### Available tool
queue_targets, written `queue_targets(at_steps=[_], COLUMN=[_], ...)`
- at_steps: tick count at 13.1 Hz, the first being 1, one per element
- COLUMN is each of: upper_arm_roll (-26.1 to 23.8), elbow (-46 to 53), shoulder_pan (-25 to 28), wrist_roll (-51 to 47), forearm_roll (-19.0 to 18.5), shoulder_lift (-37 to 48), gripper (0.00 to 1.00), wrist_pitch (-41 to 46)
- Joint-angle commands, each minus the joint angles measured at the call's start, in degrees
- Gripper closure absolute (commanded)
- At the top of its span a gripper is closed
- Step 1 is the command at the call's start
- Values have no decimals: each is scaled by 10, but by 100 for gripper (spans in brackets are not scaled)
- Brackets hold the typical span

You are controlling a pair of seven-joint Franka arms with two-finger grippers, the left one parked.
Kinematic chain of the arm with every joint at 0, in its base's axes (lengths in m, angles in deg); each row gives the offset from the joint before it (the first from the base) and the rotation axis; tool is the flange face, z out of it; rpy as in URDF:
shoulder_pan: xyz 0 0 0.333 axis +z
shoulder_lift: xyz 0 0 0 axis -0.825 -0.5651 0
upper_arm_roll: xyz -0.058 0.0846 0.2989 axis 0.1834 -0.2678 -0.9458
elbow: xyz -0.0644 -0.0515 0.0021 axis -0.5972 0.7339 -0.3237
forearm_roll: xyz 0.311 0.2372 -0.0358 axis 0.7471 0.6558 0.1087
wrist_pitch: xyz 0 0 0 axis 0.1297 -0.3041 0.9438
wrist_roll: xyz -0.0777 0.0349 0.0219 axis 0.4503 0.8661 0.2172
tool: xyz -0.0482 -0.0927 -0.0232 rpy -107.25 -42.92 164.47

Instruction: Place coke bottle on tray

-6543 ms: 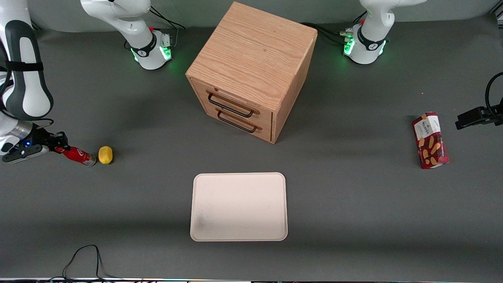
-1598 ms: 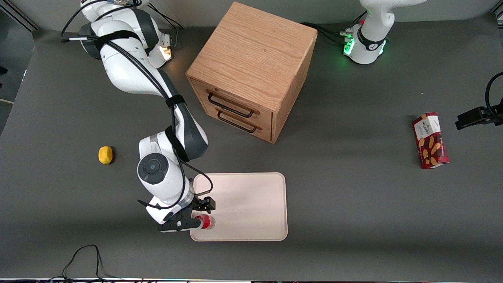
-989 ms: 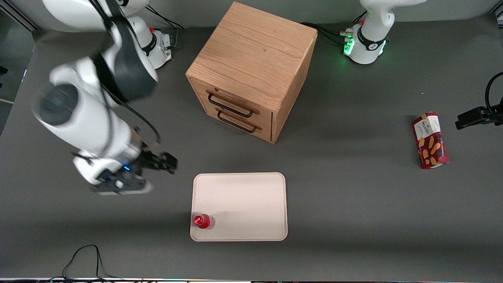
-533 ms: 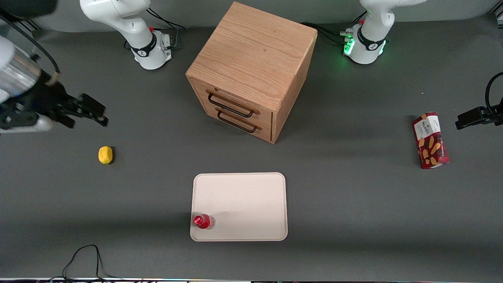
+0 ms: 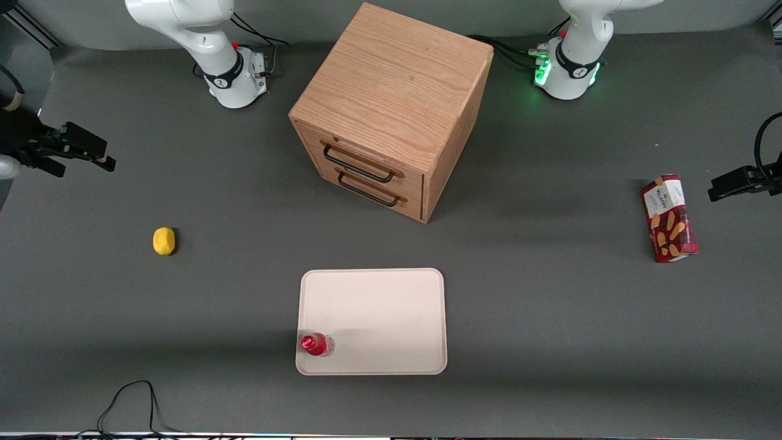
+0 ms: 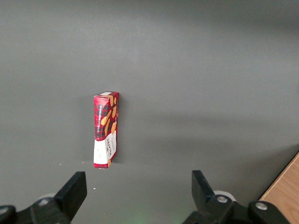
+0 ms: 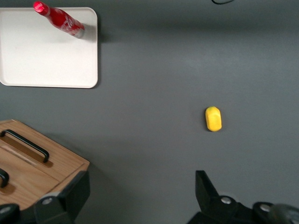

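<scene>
1. Change since the earlier frames: the coke bottle point(image 5: 316, 344), once held near the lemon point(image 5: 164, 241), now stands on the tray point(image 5: 391, 305). The hand point(image 5: 73, 150) has released it and withdrawn toward the working arm's end of the tabletop point(image 5: 550, 318), well apart from the tray.
2. Hand state: the fingers are spread apart and hold nothing; the right wrist view shows both fingers with bare tabletop between them.
3. Bottle position: upright, cap uppermost, in the tray corner nearest the front camera at the working arm's end. In the right wrist view the coke bottle point(image 7: 60, 18) sits inside the rim of the tray point(image 7: 56, 70), close to the edge.
4. Reason for the placement, as a judgement: that corner is at the working arm's end, so the arm did not have to reach across the tray. The low rim gives little margin against tipping.
5. Tray contents: the bottle only.
6. Other containers: the wooden drawer cabinet point(image 5: 391, 110) stands farther from the front camera than the tray, with both drawers closed. Contents cannot be seen.
7. Other items: the red biscuit box point(image 5: 669, 218) lies toward the parked arm's end of the tabletop.
8. Task status, as a judgement: complete.
</scene>
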Motion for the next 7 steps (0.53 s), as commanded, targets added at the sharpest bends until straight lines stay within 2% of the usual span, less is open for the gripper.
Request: queue_targets(at_steps=[1, 4, 6, 7], upper_arm_roll=[16, -15, -6, 22], elbow=[-11, -7, -2, 10], shoulder_pan=[-2, -39, -25, 3], wrist_roll=[26, 26, 25, 25], forearm_roll=[-9, -9, -10, -14], shoulder_lift=[5, 2, -16, -26], gripper=[0, 0, 0, 0], wrist_pitch=[1, 2, 1, -1])
